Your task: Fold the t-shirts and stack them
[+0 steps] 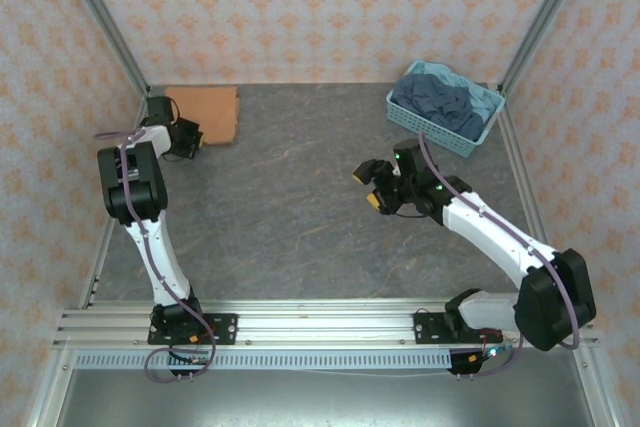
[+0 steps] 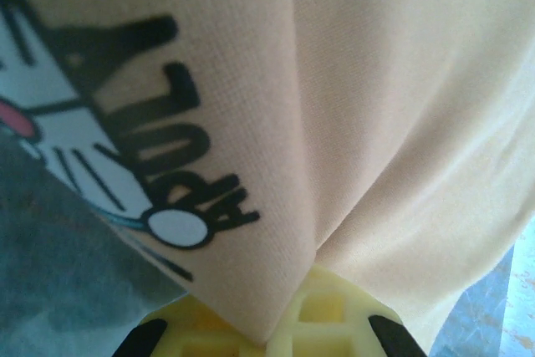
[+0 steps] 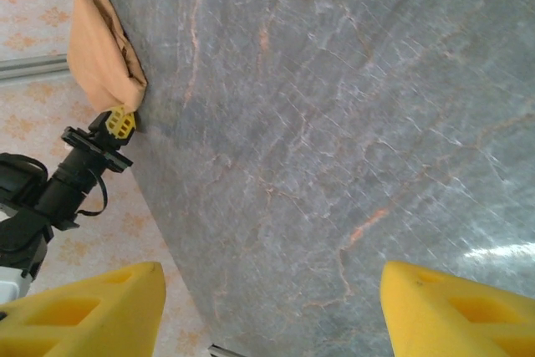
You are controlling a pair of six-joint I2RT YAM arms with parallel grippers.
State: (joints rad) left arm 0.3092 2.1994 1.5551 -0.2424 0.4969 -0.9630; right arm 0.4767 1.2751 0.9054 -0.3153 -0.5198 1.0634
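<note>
The orange-tan t-shirt (image 1: 208, 110) lies folded at the table's far left corner. My left gripper (image 1: 198, 137) is at its near edge, shut on a fold of the cloth. In the left wrist view the orange cloth (image 2: 384, 123) with its black lettering and blue-and-white print (image 2: 125, 156) runs down into the pinched yellow fingertips (image 2: 334, 323). The right wrist view also has this shirt (image 3: 96, 48) and the left gripper (image 3: 119, 123). Dark navy t-shirts (image 1: 437, 102) sit heaped in the basket. My right gripper (image 1: 375, 189) hangs open over the table's middle, yellow fingers (image 3: 92, 311) wide apart with nothing between them.
The light blue lattice basket (image 1: 430, 133) stands at the far right corner. Grey marbled tabletop (image 1: 290, 197) stretches between the two arms. Patterned walls and metal frame posts close in the back and sides.
</note>
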